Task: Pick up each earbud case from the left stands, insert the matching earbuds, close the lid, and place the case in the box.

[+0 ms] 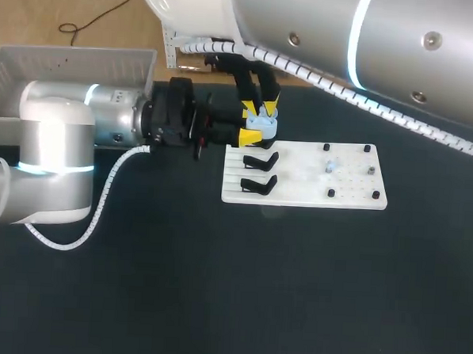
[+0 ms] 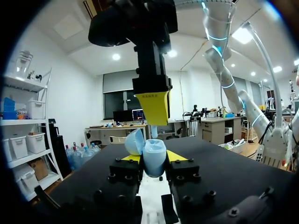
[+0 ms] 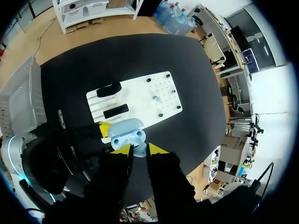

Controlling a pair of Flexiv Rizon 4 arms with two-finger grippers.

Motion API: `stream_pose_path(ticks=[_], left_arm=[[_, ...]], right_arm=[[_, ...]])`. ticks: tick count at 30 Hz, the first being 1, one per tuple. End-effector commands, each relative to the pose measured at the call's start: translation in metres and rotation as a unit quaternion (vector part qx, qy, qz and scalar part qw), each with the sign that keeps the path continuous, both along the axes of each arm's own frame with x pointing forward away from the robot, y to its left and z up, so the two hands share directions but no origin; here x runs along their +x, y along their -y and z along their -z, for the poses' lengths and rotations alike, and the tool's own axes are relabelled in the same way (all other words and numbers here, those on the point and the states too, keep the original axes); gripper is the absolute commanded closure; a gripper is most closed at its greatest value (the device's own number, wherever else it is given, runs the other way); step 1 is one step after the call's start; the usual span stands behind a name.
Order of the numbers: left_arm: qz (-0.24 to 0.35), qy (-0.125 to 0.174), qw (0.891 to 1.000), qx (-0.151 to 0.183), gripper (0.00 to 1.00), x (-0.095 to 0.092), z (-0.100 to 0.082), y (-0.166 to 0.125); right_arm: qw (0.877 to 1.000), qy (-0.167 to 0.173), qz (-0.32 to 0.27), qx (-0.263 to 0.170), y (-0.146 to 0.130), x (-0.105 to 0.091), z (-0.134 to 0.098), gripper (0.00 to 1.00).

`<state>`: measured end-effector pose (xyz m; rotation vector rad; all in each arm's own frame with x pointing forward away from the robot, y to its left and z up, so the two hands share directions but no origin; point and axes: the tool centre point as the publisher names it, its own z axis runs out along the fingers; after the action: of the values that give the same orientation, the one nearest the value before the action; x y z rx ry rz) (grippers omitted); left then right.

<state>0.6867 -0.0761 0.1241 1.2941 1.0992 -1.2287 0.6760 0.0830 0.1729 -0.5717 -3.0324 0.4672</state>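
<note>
1. Closest to the head camera is our right arm (image 1: 323,39), which passes over the far side of the white board (image 1: 299,198). Our right gripper (image 1: 260,108) points straight down onto the open case. We judge that it carries an earbud.
2. Our left gripper (image 2: 153,158) is clamped on the pale blue earbud case (image 3: 127,133), with one yellow tip on each side. It holds the case just past the board's far edge, at the end where the stands are.
3. We judge that the case is held upright, mouth up, as in a vice, so the other arm can work from above.
4. Its lid (image 2: 134,141) stands open and tipped back, leaving the wells exposed. Closing is not yet done.
5. Three black stands (image 1: 260,158) sit on the board's end nearest the case, and we see no case on any of them.
6. One small pale piece (image 1: 330,165) lies among the black pegs at the board's other end. It may be an earbud, but it is too small to tell.
7. Well apart from the board, beyond its stand end, waits the white box (image 1: 68,65). We judge it is kept clear of the work yet within the left arm's reach.
8. Writing: the right gripper's yellow face carries a line of small print, too small to read. We see no label on the case or the board.
</note>
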Motion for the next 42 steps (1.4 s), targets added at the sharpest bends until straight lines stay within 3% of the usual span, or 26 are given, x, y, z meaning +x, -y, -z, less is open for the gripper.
stream_pose_path(ticks=[1,20,42], left_arm=[[-0.001,0.001,1.000,-0.001,1.00,-0.0002,0.0007,0.0002],[-0.001,0.001,1.000,-0.001,1.00,-0.0002,0.0007,0.0002],[-0.001,0.001,1.000,-0.001,1.00,-0.0002,0.0007,0.0002]], right_arm=[[1.000,-0.003,0.009,0.004,0.0009,0.0023,0.0005,1.00],[0.997,0.022,0.066,0.043,0.0072,-0.0005,-0.0056,1.00],[0.996,0.025,0.082,0.029,0.0072,0.0023,-0.0007,1.00]])
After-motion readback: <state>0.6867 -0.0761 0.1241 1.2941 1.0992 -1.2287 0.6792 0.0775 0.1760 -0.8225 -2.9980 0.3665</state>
